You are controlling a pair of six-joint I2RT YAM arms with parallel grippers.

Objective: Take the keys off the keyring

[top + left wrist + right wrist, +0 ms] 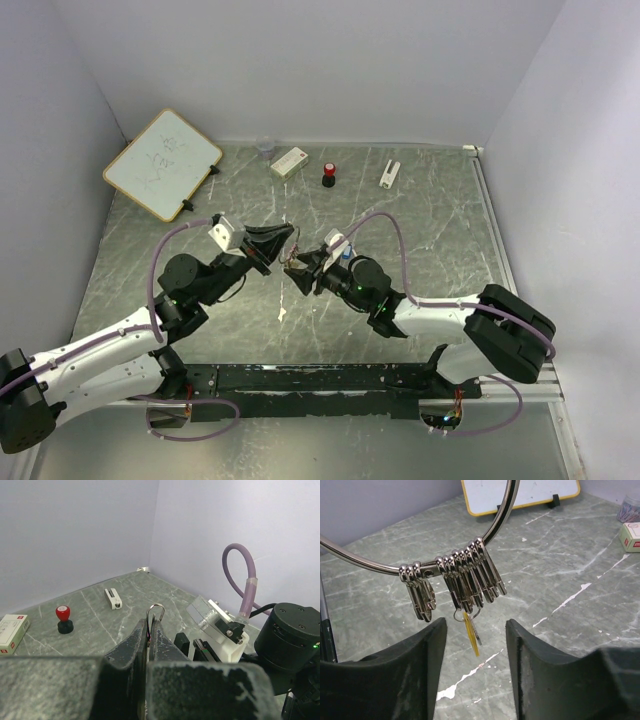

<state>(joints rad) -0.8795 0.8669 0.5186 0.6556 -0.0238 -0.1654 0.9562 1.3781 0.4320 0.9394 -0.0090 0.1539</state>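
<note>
My left gripper (284, 240) is shut on the keyring; in the left wrist view a thin silvery wire loop (156, 610) sticks up from between its closed fingers (134, 645). It holds the ring above the table. In the right wrist view the keyring (362, 560) arcs across the top, with several silvery metal clips (470, 577) hanging from it. An orange-yellow key (470, 632) and a plain metal key behind it dangle from a small ring. My right gripper (476, 626) is open just below the keys, one finger on each side, not touching. No blue key shows.
A whiteboard (160, 162) leans at the back left. Along the back stand a white box (289, 162), a red-capped black bottle (328, 175), a small white block (389, 174) and a clear cup (264, 148). Walls close the table on three sides.
</note>
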